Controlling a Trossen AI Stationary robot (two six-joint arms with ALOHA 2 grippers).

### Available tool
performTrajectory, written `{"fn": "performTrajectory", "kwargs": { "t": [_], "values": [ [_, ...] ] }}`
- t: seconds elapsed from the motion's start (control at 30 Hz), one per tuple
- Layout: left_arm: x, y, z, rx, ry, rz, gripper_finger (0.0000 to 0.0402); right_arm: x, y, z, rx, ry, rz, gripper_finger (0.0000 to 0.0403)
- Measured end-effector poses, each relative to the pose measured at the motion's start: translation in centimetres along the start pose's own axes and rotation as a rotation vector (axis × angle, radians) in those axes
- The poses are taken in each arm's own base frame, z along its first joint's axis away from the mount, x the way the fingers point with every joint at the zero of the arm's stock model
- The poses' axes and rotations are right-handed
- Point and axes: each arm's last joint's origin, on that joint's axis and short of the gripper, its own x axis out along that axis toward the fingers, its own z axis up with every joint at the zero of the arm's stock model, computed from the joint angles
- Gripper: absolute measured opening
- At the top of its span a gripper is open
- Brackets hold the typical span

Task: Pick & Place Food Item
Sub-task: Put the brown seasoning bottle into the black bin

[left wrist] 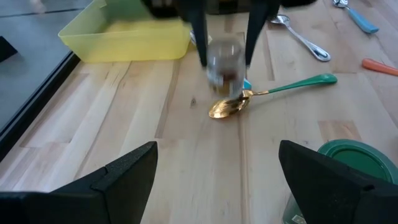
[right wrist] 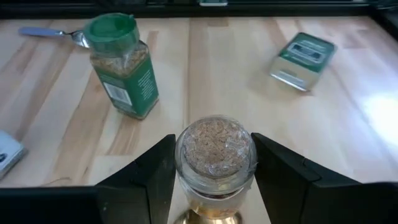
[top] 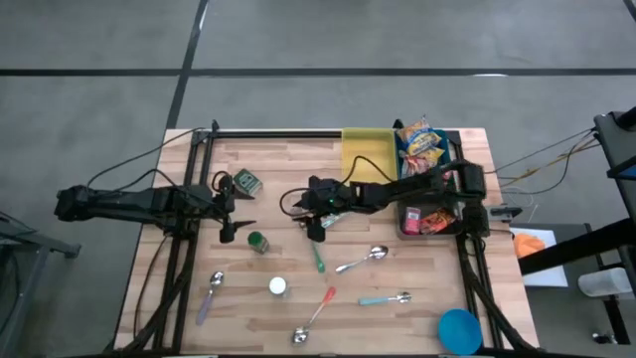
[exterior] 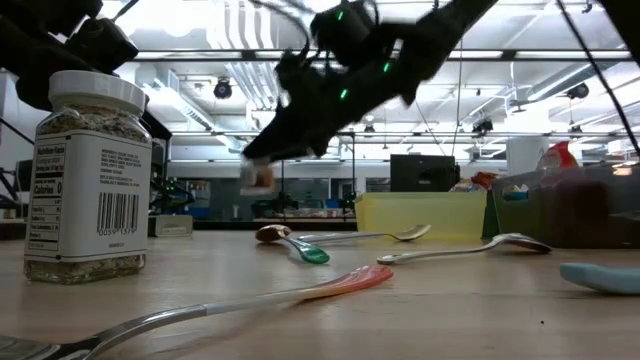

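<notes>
The left gripper (top: pixel 231 214) is seen at the 9 o'clock side of the table (top: pixel 298 169) in the high view, its jaws spread wide and holding nothing. Just beyond its fingers, toward 12 o'clock, a green tin (top: pixel 246 182) is found lying on its side, and toward 5 o'clock of that gripper a green-lidded spice jar (top: pixel 257 242) is found standing upright, close to the fingers but apart from them. Near the table's centre the right gripper (top: pixel 316 227) is observed with its jaws closed on a small glass jar (right wrist: pixel 215 158), which is held clear of the wood; in the right wrist view the jar is clamped between the two dark fingers (right wrist: pixel 149 171). Directly beneath it the bowl of a green-handled spoon (top: pixel 318 257) is noted, the handle running toward 6 o'clock. Toward 6 o'clock a white-lidded jar (top: pixel 278 287) is seen upright, with an orange-handled spoon (top: pixel 320 308) to its right. Further right, a plain metal spoon (top: pixel 363 260) and a teal-handled spoon (top: pixel 383 298) are recorded lying flat. At 12 o'clock a yellow bin (top: pixel 366 154) is placed, beside a dark bin of snack packets (top: pixel 422 144). A blue bowl (top: pixel 459 329) is recorded at 5 o'clock
</notes>
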Motion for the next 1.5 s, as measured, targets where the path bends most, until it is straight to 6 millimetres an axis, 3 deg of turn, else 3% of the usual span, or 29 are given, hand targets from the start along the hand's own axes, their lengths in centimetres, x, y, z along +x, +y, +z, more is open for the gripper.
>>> {"fn": "performTrajectory", "kwargs": {
  "t": [0.17,0.27,0.73,1.1,1.5],
  "values": [
    [0.0,0.0,0.0,0.000,0.000,0.000,0.0340,-3.9,1.0,1.6,0.022,-0.006,-0.078,0.0184],
    [0.0,0.0,0.0,0.000,0.000,0.000,0.0340,-6.4,1.6,1.5,0.057,-0.031,-0.145,0.0184],
    [0.0,0.0,0.0,0.000,0.003,0.000,0.0340,-17.1,5.5,-3.7,0.311,-0.116,-0.607,0.0184],
    [0.0,0.0,-0.1,0.001,0.007,-0.001,0.0340,-21.1,5.8,-6.4,0.516,-0.024,-0.785,0.0184],
    [0.0,0.0,-0.1,0.001,0.007,0.000,0.0340,-25.5,6.6,-5.6,0.593,0.142,-0.882,0.0184]
  ]
}}
